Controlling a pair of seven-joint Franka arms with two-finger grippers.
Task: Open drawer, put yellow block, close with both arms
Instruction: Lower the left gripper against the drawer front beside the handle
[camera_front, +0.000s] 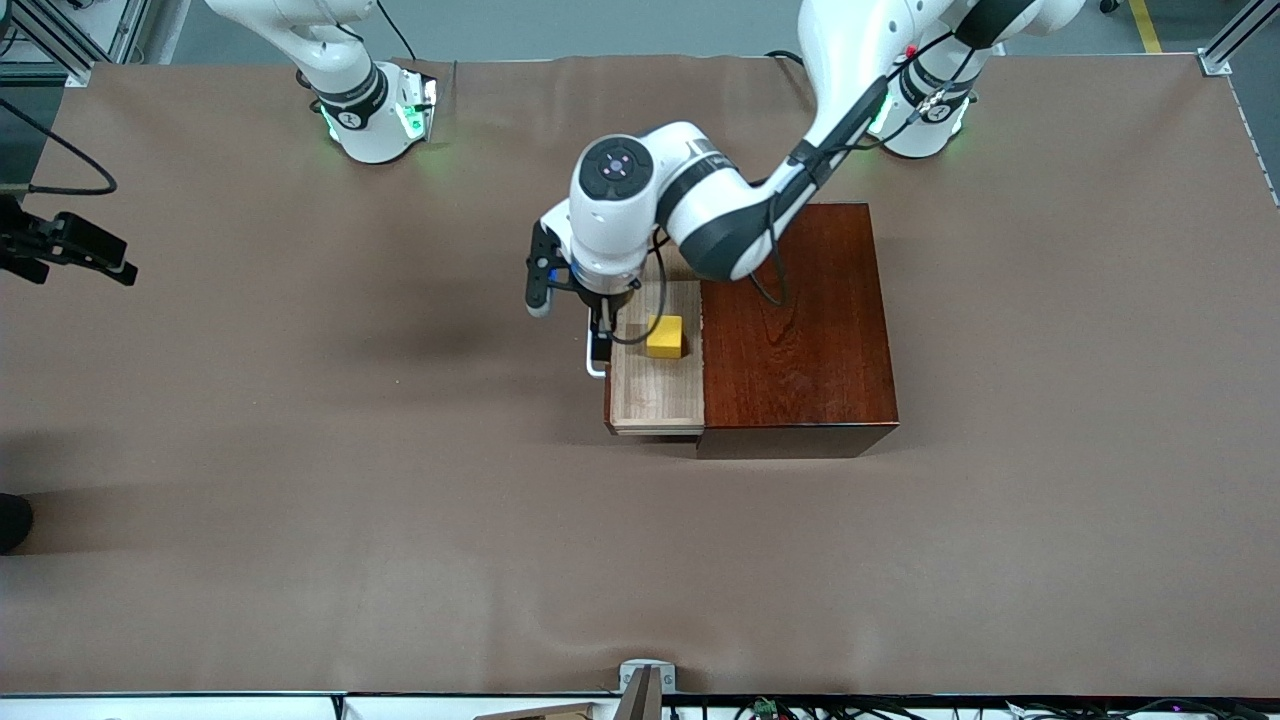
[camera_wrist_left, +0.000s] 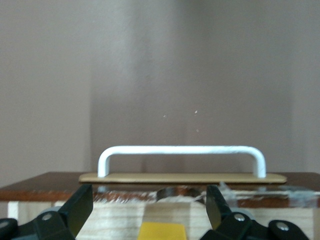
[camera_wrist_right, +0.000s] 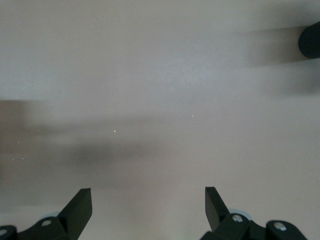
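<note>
The dark reddish-brown box (camera_front: 800, 330) stands mid-table with its pale-wood drawer (camera_front: 655, 395) pulled out toward the right arm's end. The yellow block (camera_front: 664, 337) lies in the drawer. My left gripper (camera_front: 600, 345) is open and empty over the drawer's handle end, beside the block. The white handle (camera_front: 595, 371) shows under it. In the left wrist view the handle (camera_wrist_left: 181, 150) lies ahead of the open left gripper (camera_wrist_left: 148, 207), with the block (camera_wrist_left: 162, 231) low between the fingers. My right gripper (camera_wrist_right: 148, 205) is open over bare table and is at the edge of the front view.
A brown cloth (camera_front: 300, 500) covers the table. My right gripper (camera_front: 70, 245) juts in at the right arm's end. A dark round shape (camera_wrist_right: 310, 40) sits at the edge of the right wrist view. The right arm's base (camera_front: 370, 110) stands at the table's edge.
</note>
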